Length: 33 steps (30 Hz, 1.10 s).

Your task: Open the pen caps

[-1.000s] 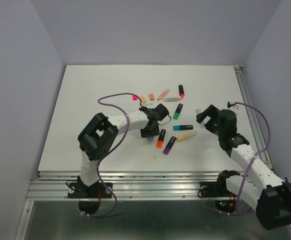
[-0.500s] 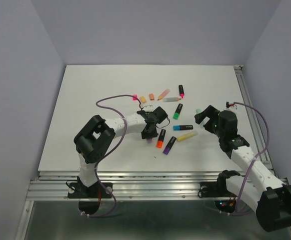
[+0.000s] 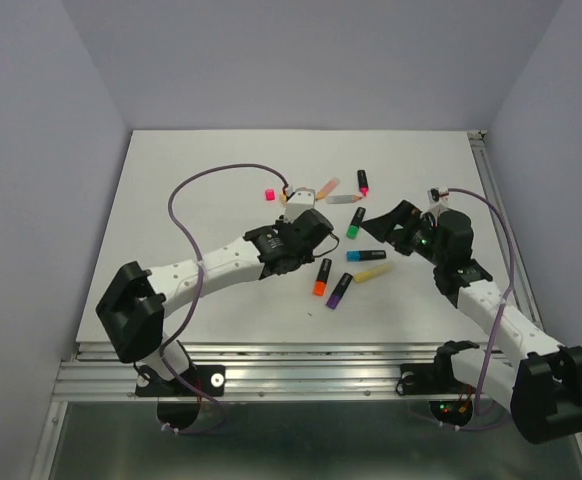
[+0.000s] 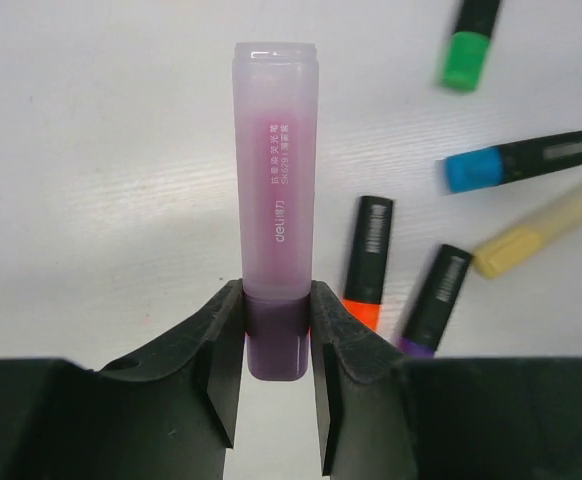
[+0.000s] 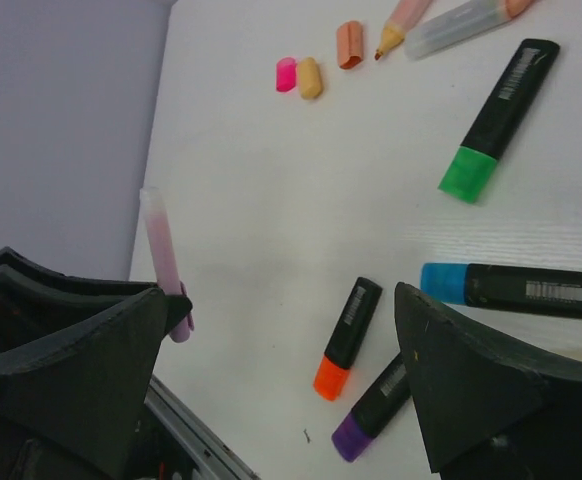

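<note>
While the left tool (image 4: pixel 276 330) is clamped on the darker purple end (image 4: pixel 274 350) of a lilac pen (image 4: pixel 276 170), the pen's pale translucent barrel stands straight out ahead of it, held over the white table (image 3: pixel 191 200); whether that dark end is the cap, I cannot tell. Facing it from the right in the top view, the right tool (image 5: pixel 271 390) hangs with its two fingers (image 5: pixel 71 370) spread wide and nothing between them. On the table around the two tools lie four black-barrelled pens with their caps on: the green-capped pen (image 5: pixel 499 120), the blue-capped pen (image 5: pixel 516 287), the orange-capped pen (image 5: pixel 346 338) and the purple-capped pen (image 5: pixel 371 410), the last two side by side and close together. A pastel yellow pen (image 4: pixel 541 232) lies just beside the blue-capped one. Farther back on the table, three loose caps rest near each other: a pink cap (image 5: pixel 286 74) close to a yellow-orange cap (image 5: pixel 310 77), and an orange cap (image 5: pixel 349 44) a little apart. Next to these lie a peach pen (image 5: pixel 403 18) with its tip bare and a pale grey pen (image 5: pixel 461 22); a black pen with a red end (image 3: pixel 363 181) lies just behind them.
</note>
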Tool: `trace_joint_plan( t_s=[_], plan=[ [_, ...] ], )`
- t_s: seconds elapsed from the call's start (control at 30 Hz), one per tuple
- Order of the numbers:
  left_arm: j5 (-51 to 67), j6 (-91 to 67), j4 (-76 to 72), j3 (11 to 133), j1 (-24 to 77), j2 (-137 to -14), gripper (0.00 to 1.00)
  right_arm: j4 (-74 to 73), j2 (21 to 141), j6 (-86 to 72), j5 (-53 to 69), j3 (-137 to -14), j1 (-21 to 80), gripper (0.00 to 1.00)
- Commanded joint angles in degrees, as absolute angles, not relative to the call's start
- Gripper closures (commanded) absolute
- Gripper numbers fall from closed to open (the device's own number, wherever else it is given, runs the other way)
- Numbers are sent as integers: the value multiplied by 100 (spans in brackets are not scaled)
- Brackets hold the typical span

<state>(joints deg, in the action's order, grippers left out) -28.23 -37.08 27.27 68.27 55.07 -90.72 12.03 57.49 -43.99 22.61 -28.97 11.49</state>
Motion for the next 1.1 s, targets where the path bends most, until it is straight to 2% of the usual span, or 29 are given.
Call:
trace_joint_plan(
  t_s=[0.0,0.2,0.4,0.6,0.7,0.73,0.77,0.83,0.93,0.97,1.03,1.07],
  plan=[
    [-2936,-2568,1566,6724,5713,-8429,100,1925,5844,-4798,2751,-3725,1301,0],
    [-2427,-2215,1037,6828,5924,-8367,100,2004,6143,-4782,2506,-4226,1968,0],
    [-2127,-2136,949,6873,6073,-8262,100,1925,6486,-4606,1715,-4473,2671,0],
    [-1916,-2179,844,6794,6179,-8165,100,2074,6855,-4693,1538,-4614,2830,0],
    [-1942,-2206,844,6811,6214,-8191,100,2153,6969,-4746,1573,-4658,2944,7],
    [-1951,-2215,844,6838,6205,-8200,100,2153,7039,-4746,1565,-4667,2970,10],
    [-1995,-2215,852,6864,6214,-8218,100,2145,7066,-4737,1521,-4684,3006,24],
    [-2048,-2267,879,6943,6214,-8253,100,2013,7154,-4729,1442,-4746,3102,35],
    [-2249,-2312,931,7057,6214,-8306,100,1688,7207,-4650,1161,-4843,3216,58],
    [-2337,-2329,940,7092,6214,-8314,100,1600,7216,-4519,925,-4869,3313,76],
    [-2382,-2329,958,7136,6214,-8314,100,1381,7190,-4430,661,-4939,3383,99],
    [-2373,-2329,975,7145,6214,-8332,100,1345,7189,-4299,503,-4974,3410,99]
  ],
)
